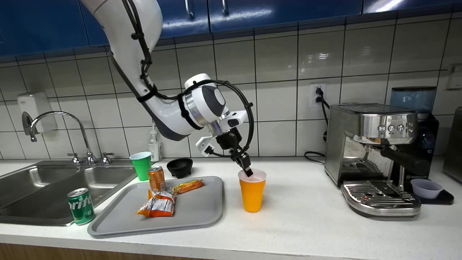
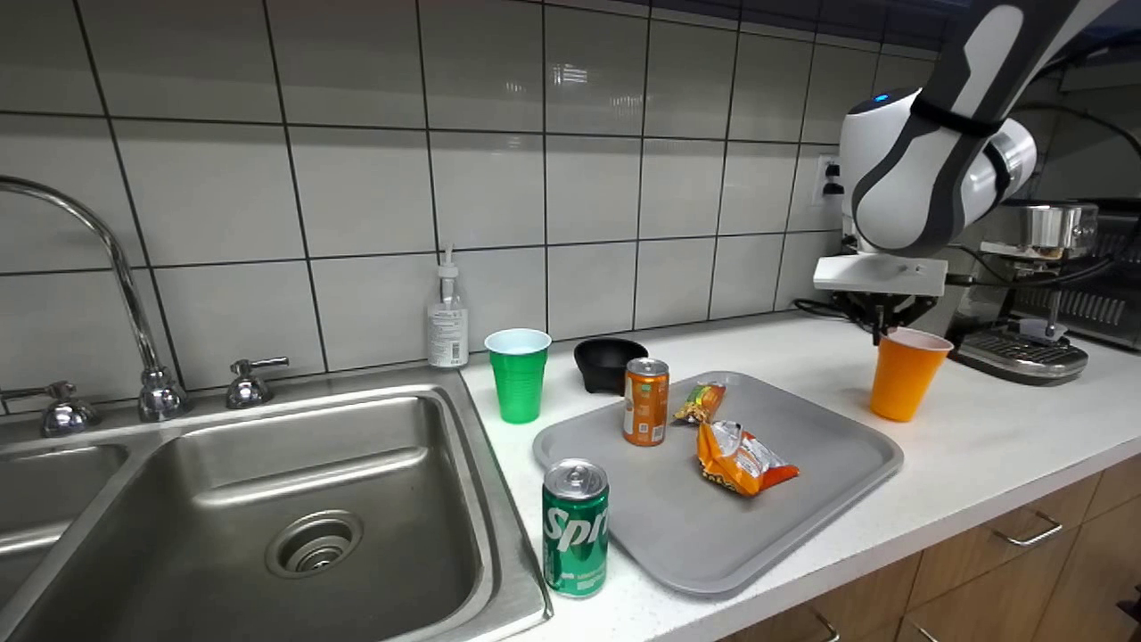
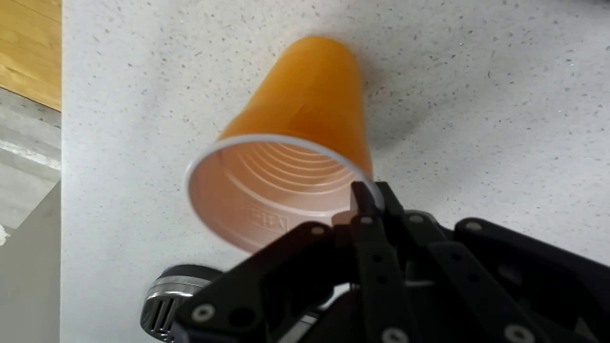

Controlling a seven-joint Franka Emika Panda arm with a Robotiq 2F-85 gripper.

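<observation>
An orange cup [image 1: 251,195] with a white rim shows in both exterior views [image 2: 902,379] and in the wrist view [image 3: 314,90]. Its inside looks empty. My gripper [image 3: 374,197] is shut on the cup's rim, one finger inside the cup and one outside. In the exterior views the gripper [image 1: 248,171] comes down from above onto the rim [image 2: 878,337]. The cup leans slightly in an exterior view. I cannot tell whether its base touches the counter.
A grey tray [image 1: 202,216] bears an orange can [image 1: 156,178], a snack bag [image 1: 160,205] and a wrapped bar [image 1: 187,186]. A green cup [image 1: 142,165], black bowl [image 1: 180,167], green can [image 1: 81,206] and sink [image 2: 223,499] are nearby. A coffee machine [image 1: 375,119] stands on the far side.
</observation>
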